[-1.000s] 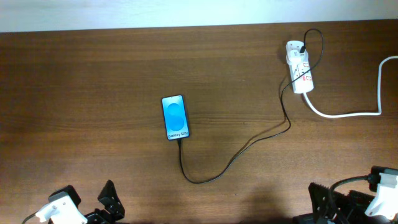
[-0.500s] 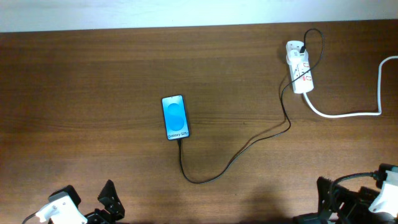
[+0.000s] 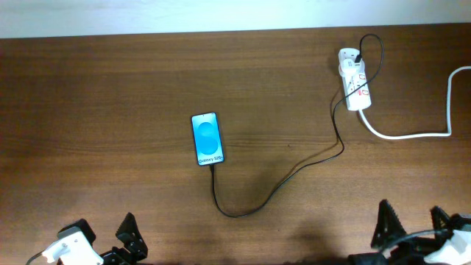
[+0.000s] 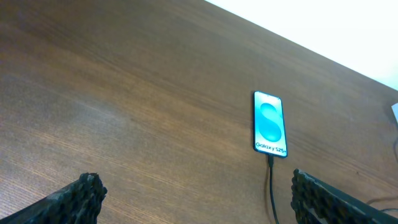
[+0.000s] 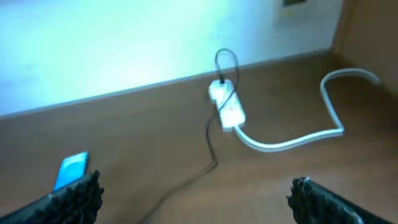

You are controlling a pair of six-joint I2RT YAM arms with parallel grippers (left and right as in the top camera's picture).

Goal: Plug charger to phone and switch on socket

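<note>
The phone (image 3: pixel 206 138) lies flat mid-table with its blue screen up; it also shows in the left wrist view as the phone (image 4: pixel 270 123) and at the left edge of the right wrist view as the phone (image 5: pixel 73 168). The black charger cable (image 3: pixel 274 190) runs from the phone's bottom edge in a loop to the white socket (image 3: pixel 356 87) at the back right, where its black plug sits. The socket (image 5: pixel 227 107) is blurred in the right wrist view. My left gripper (image 3: pixel 103 239) and right gripper (image 3: pixel 412 224) stand open at the front edge, far from both.
A thick white cord (image 3: pixel 412 135) leaves the socket and curves off the right edge. A pale wall borders the table's far edge (image 3: pixel 221 32). Bare brown wood lies between the grippers and the phone.
My right gripper has shifted a little forward and turned, so both its fingertips now show. The left gripper, phone, cable and socket have not moved.
</note>
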